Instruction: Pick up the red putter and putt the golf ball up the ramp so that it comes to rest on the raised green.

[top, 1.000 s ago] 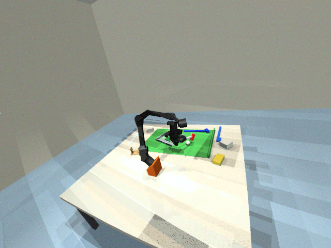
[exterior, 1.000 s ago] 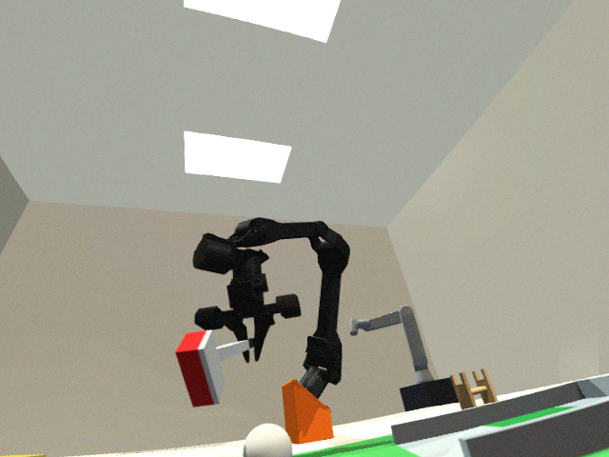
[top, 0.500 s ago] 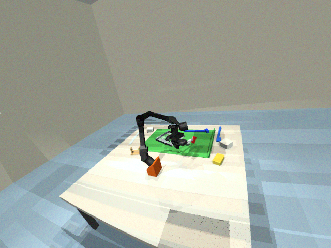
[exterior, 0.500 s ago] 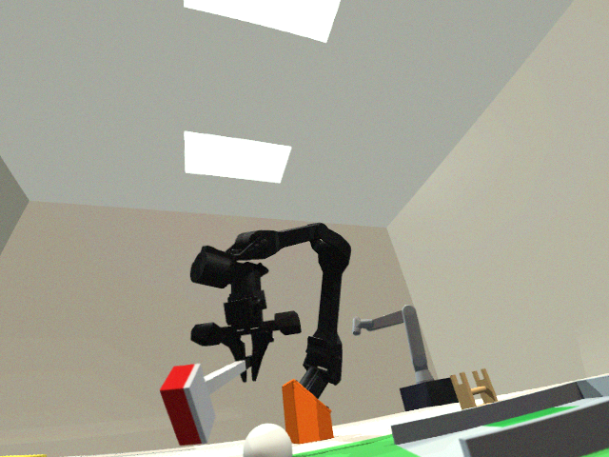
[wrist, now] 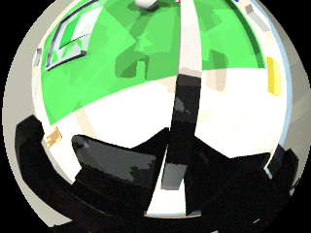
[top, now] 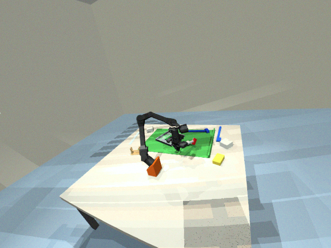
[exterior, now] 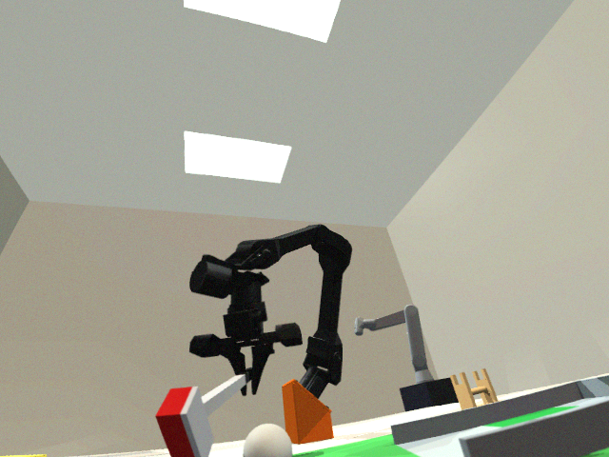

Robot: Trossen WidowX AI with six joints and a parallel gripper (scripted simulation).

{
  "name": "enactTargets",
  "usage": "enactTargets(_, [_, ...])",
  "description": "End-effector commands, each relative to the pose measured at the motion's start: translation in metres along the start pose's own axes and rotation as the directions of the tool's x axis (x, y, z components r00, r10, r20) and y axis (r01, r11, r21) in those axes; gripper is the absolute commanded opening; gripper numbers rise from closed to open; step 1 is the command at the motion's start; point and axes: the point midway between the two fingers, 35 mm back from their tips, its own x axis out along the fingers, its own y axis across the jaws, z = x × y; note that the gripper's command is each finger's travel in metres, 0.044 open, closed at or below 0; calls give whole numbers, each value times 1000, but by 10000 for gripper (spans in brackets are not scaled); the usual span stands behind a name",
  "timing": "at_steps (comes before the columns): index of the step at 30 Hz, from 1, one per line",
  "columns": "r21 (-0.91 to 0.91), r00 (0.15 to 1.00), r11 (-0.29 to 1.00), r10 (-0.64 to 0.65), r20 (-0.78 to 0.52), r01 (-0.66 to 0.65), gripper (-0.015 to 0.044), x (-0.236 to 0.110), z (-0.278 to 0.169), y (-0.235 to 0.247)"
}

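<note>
Red putter (exterior: 189, 422) pinched by tool (exterior: 249, 377) at shaft end, above green mat (top: 199, 148). Golf ball (exterior: 266, 441) beside putter head. Orange wedge (exterior: 304, 414) behind ball; grey ramp frame (exterior: 484, 410) right of ball.

The mat (top: 199, 149) lies on the far half of the table (top: 133, 192). The arm's base sits at the mat's near left corner, just behind a wedge (top: 154, 167). The arm reaches over the mat, and its gripper (exterior: 249, 376) hangs above it, clamped on the putter (exterior: 196, 415), whose head points down toward the ball (exterior: 266, 441) just beside it. A framed platform (top: 163, 138) sits on the mat's left part. Right of the mat lie two blocks (top: 218, 158), one behind the other, and a bar (top: 219, 133) along the mat's edge.
</note>
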Motion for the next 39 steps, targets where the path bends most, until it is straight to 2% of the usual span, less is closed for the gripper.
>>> enactTargets(1, [4, 1000, 1000, 5, 6, -5, 0, 7, 0, 1])
enactTargets(17, [0, 1000, 1000, 0, 0, 0, 0, 10, 0, 0])
enactTargets(27, [4, 1000, 1000, 3, 6, -4, 0, 14, 0, -29])
enactTargets(39, [5, 1000, 1000, 8, 3, -8, 0, 14, 0, -18])
